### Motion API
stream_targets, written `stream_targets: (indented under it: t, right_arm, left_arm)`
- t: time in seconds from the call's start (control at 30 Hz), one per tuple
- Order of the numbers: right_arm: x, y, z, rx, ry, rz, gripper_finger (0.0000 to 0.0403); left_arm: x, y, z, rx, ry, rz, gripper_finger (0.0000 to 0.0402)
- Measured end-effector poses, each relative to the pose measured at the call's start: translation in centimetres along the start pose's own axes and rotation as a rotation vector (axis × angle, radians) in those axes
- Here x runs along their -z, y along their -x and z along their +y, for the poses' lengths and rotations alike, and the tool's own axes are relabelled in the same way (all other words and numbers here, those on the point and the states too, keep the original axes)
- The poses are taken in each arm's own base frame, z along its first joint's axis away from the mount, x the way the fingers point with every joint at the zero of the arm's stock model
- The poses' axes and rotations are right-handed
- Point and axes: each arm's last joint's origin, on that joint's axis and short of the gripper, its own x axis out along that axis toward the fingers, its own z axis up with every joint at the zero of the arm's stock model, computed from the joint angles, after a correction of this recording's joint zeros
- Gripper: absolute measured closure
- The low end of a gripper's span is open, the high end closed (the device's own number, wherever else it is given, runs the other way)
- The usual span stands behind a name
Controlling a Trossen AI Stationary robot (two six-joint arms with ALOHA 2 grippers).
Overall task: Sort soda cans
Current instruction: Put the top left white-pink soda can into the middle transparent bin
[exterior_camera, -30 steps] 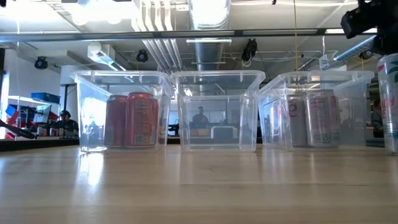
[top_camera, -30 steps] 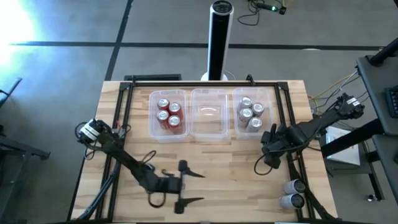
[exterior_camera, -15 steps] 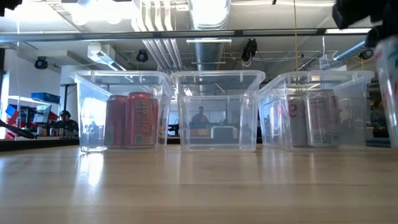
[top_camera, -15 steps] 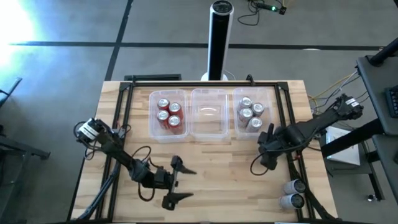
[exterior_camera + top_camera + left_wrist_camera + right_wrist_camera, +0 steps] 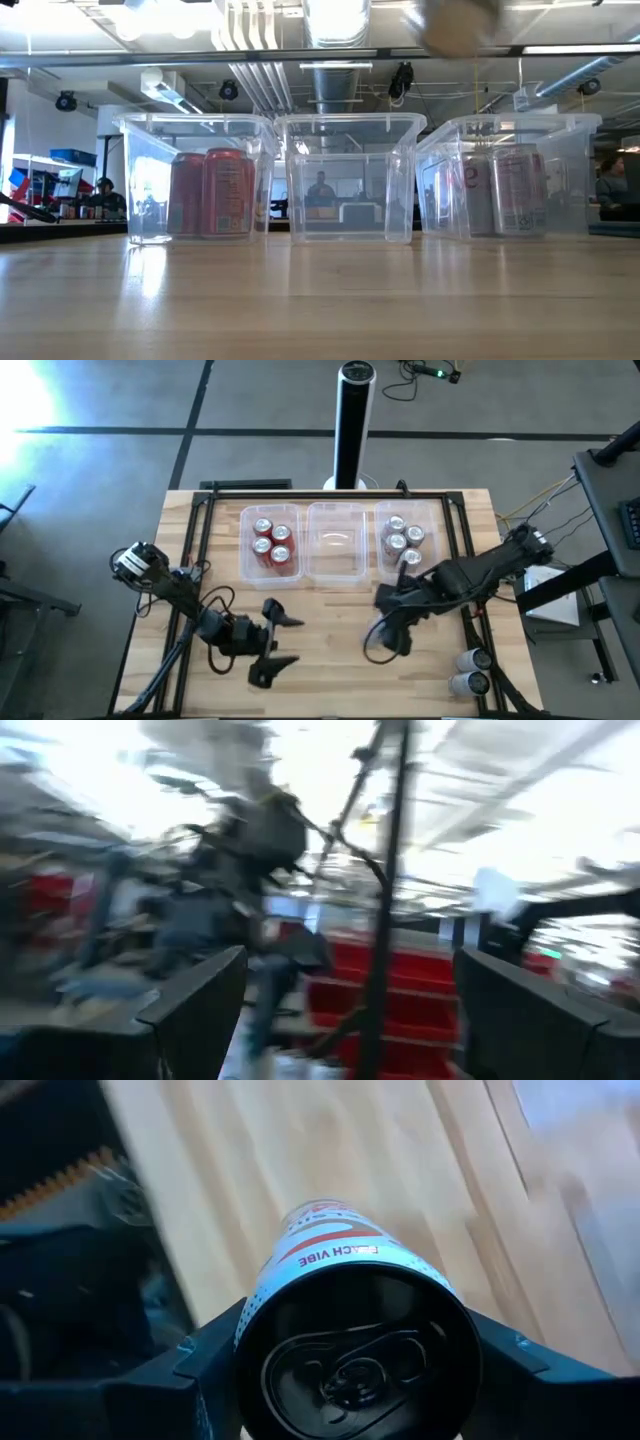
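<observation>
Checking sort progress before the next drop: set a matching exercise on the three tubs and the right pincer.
1 left tub
2 middle tub
3 right tub
4 right pincer

A silver cans
B shut on a can
C no cans
D red cans

Pairs: 1-D, 2-C, 3-A, 4-B

The left pincer is open, holding nothing.

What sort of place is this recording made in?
Probably a robotics lab or workshop in an open industrial hall: exposed ceiling ducts, a wooden table with three clear tubs for sorting soda cans, and people at desks behind.
</observation>
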Motion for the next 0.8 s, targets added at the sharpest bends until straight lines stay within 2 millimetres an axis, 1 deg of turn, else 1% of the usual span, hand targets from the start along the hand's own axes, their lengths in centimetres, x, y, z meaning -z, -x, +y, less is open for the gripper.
stream_targets:
  t: [0.07, 0.17, 0.27, 0.37, 0.43, 0.53, 0.63, 0.7, 0.8]
  right_arm:
    - [-1.7, 1.1, 1.4, -0.036, 0.046, -0.052, 0.0155]
    - [-3.9, 2.8, 2.6, -0.044, 0.122, -0.132, 0.0155]
    - [-6.0, 4.2, 2.5, 0.000, 0.157, -0.200, 0.0155]
    - [-8.0, 5.3, 1.4, 0.057, 0.145, -0.237, 0.0155]
    - [-9.2, 5.9, 0.1, 0.131, 0.122, -0.252, 0.0155]
    - [-11.2, 6.0, -2.9, 0.286, 0.056, -0.238, 0.0155]
    - [-14.2, 4.8, -5.6, 0.320, 0.031, -0.252, 0.0155]
    - [-16.2, 3.7, -7.3, 0.334, 0.058, -0.250, 0.0155]
    - [-18.4, 2.1, -11.1, 0.382, 0.029, -0.192, 0.0155]
  left_arm:
    - [0.0, 0.2, -0.3, 0.081, -0.027, -0.006, 0.0065]
    - [0.1, 0.5, -0.4, 0.136, -0.081, -0.006, 0.0065]
    - [-0.3, 1.2, -0.2, 0.130, -0.085, -0.004, 0.0065]
    - [-0.6, 2.2, -0.2, 0.147, -0.079, 0.010, 0.0065]
    - [-0.8, 2.9, -0.3, 0.163, -0.079, 0.019, 0.0065]
    - [-1.1, 3.7, -0.2, 0.178, -0.047, 0.029, 0.0065]
    - [-0.9, 4.4, 0.0, 0.187, -0.029, 0.052, 0.0065]
    - [-1.0, 4.6, 0.2, 0.187, -0.030, 0.053, 0.0065]
    - [-1.0, 4.8, 0.3, 0.188, -0.062, 0.054, 0.0065]
